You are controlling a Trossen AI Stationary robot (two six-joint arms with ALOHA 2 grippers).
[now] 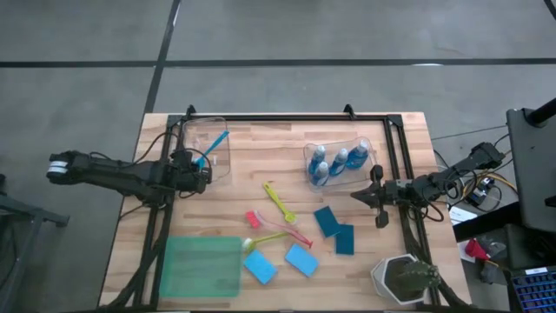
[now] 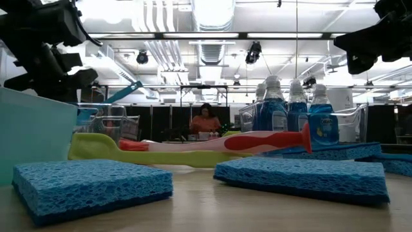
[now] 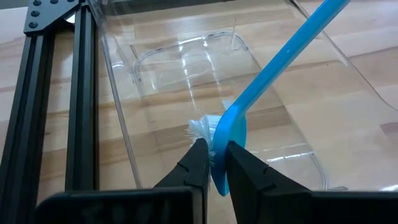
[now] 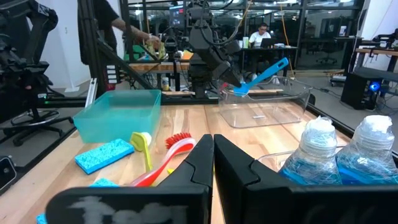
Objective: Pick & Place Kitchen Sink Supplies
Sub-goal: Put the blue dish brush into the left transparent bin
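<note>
Between our left gripper's (image 3: 212,163) fingertips we pinch the blue brush (image 3: 273,68) by its bristled head, the clear bin (image 3: 186,62) directly below; we should lower until the head nears the floor, then release, keeping the handle inside the walls; our right gripper (image 4: 212,149), pressed together, waits beside the blue bottles (image 1: 337,161).

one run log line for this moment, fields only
left gripper: shut on blue brush, over clear bin | right gripper: shut, empty, beside bottles | sponges: on table
</note>
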